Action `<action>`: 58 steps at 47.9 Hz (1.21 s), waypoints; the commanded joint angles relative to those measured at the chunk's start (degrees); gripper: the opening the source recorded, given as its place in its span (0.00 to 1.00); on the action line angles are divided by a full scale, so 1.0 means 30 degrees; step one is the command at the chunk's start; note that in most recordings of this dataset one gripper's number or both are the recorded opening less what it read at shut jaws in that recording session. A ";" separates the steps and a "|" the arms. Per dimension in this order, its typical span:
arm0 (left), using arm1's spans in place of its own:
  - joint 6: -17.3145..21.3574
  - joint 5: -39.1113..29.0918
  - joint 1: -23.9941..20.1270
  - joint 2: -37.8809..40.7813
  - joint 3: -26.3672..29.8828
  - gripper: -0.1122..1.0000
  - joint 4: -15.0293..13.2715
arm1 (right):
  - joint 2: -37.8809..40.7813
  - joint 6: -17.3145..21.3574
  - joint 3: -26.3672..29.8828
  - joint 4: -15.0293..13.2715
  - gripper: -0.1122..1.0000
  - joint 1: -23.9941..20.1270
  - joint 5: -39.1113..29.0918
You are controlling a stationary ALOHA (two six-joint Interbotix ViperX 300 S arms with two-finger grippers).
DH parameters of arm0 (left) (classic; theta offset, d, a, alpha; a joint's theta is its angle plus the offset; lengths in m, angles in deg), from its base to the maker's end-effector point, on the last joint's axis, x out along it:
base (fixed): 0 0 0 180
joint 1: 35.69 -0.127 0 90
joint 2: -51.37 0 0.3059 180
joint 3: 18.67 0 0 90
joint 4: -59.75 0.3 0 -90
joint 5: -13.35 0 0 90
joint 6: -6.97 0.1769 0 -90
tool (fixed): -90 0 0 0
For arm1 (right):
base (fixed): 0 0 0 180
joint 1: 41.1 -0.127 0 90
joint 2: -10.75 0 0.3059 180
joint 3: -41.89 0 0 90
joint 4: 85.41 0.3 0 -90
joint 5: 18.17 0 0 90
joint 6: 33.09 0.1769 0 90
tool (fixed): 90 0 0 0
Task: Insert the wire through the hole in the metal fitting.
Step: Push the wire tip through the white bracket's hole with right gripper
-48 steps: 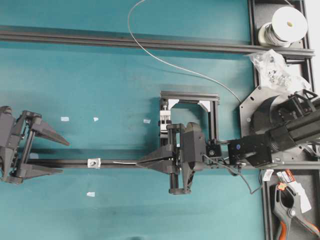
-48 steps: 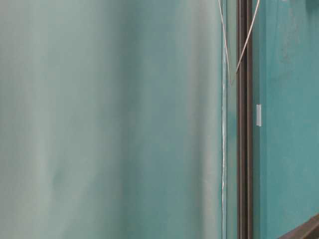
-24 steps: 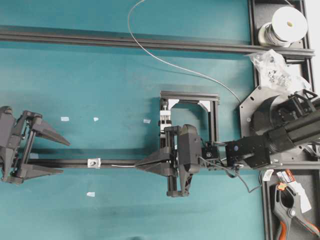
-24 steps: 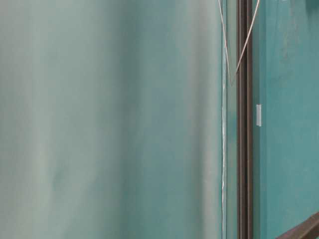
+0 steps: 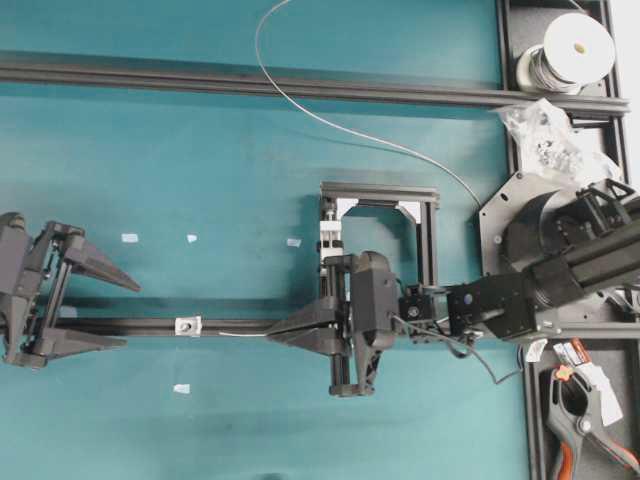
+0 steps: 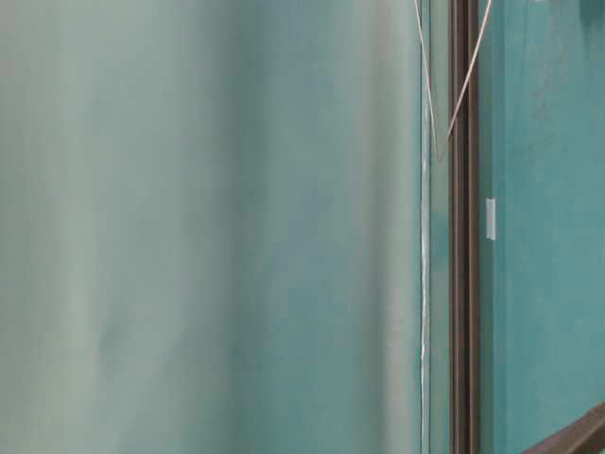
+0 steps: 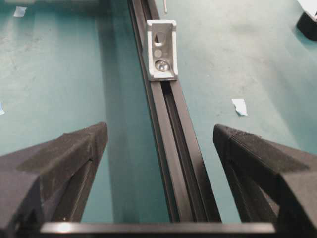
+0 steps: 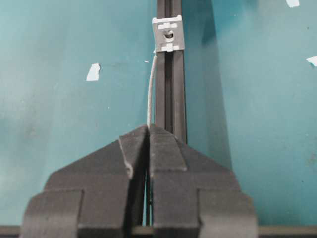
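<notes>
The metal fitting [image 5: 187,324] is a small silvery bracket on the black rail [image 5: 130,325]. It also shows in the right wrist view [image 8: 168,33] with its dark hole [image 8: 169,34], and in the left wrist view [image 7: 162,49]. My right gripper [image 5: 272,332] is shut on the wire [image 8: 150,89] over the rail. A short free end points at the fitting, and its tip lies just short of the fitting's near left corner. The rest of the wire [image 5: 330,125] loops back over the table. My left gripper [image 5: 130,313] is open and empty, its fingers [image 7: 74,148] straddling the rail left of the fitting.
A black frame [image 5: 380,190] with a white-and-silver block [image 5: 330,235] stands behind my right gripper. A second rail [image 5: 250,82] crosses the back. A wire spool [image 5: 572,50], a plastic bag [image 5: 545,130] and a clamp [image 5: 580,420] lie at the right. Tape scraps [image 5: 181,388] dot the mat.
My right gripper has moved left along the rail with the wire, bringing the wire's tip closer to the fitting. The left gripper has not moved.
</notes>
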 commanded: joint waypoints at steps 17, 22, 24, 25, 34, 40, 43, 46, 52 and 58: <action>0.0029 0.0059 0.0088 -0.0352 0.0234 0.76 -0.0029 | 0.0293 -0.0059 0.0791 0.0029 0.10 0.0088 0.0293; 0.0029 0.0088 0.0088 -0.0381 0.0234 0.76 -0.0029 | 0.0322 -0.0146 0.0791 0.0000 0.10 0.0088 0.0557; 0.0029 0.0088 0.0088 -0.0352 0.0234 0.76 -0.0029 | 0.0293 -0.0146 0.0820 0.0029 0.10 0.0117 0.0615; 0.0029 0.0088 0.0088 -0.0352 0.0234 0.77 0.0000 | 0.0322 -0.0146 0.0850 0.0000 0.10 0.0117 0.0645; 0.0029 0.0029 0.0088 -0.0352 0.0234 0.76 0.0000 | 0.0703 -0.0205 0.1113 0.0000 0.10 0.0146 0.0703; 0.0029 0.0029 0.0088 -0.0381 0.0234 0.76 -0.0029 | 0.0996 -0.0205 0.1260 0.0000 0.10 0.0205 0.0879; 0.0029 0.0029 0.0088 -0.0381 0.0234 0.76 -0.0029 | 0.1055 -0.0205 0.1289 0.0029 0.10 0.0234 0.0996; 0.0029 0.0029 0.0088 -0.0381 0.0264 0.76 -0.0029 | 0.1055 -0.0205 0.1260 0.0029 0.10 0.0293 0.1084; 0.0029 0.0029 0.0088 -0.0381 0.0293 0.76 0.0000 | 0.1055 -0.0205 0.1172 0.0029 0.10 0.0410 0.1143; 0.0029 0.0029 0.0088 -0.0381 0.0322 0.76 -0.0029 | 0.1055 -0.0205 0.1143 0.0000 0.10 0.0527 0.1143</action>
